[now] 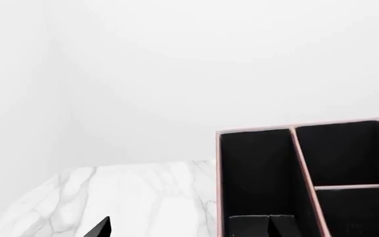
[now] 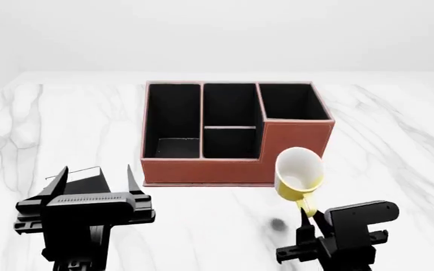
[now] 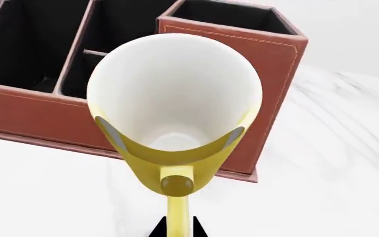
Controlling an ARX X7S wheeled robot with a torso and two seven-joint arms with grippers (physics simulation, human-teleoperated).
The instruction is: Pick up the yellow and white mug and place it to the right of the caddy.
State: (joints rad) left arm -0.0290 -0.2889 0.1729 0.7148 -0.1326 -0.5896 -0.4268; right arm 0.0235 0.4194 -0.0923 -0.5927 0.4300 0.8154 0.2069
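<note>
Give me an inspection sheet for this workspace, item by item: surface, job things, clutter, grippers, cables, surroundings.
Surface: white marble table, with a small dark shadow spot in front of the caddy.
Mug: yellow and white mug lifted off the table, tilted with its white opening toward the camera, in front of the caddy's front right corner.
Caddy: caddy upright mid-table, compartments look empty.
Clutter: flat black object on the table behind the left gripper.
Right gripper: right gripper shut on the mug's yellow handle.
Left gripper: left gripper open, holding nothing, apart from the caddy at its front left.
Cables: nothing seen.
Surroundings: plain white wall behind the table.
</note>
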